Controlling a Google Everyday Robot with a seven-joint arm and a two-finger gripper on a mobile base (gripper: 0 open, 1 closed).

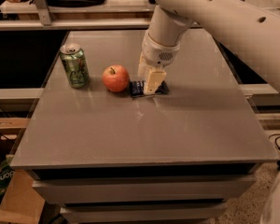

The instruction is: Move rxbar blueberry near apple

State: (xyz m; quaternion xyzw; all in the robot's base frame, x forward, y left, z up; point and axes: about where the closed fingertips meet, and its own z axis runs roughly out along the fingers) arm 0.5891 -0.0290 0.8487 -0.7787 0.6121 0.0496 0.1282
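Note:
The rxbar blueberry (136,88) is a dark navy wrapper lying flat on the grey table (144,125), just right of the apple. The apple (115,78) is red-orange with a dark stem and stands upright near the table's middle. The apple touches the bar's left end. My gripper (149,85) hangs from the white arm (214,13) and is just above the bar. It covers the bar's middle, so only the two ends of the wrapper show on either side.
A green drink can (74,65) stands upright left of the apple, near the table's left edge. A shelf and rail run behind the table. A cardboard box (9,197) sits on the floor at the lower left.

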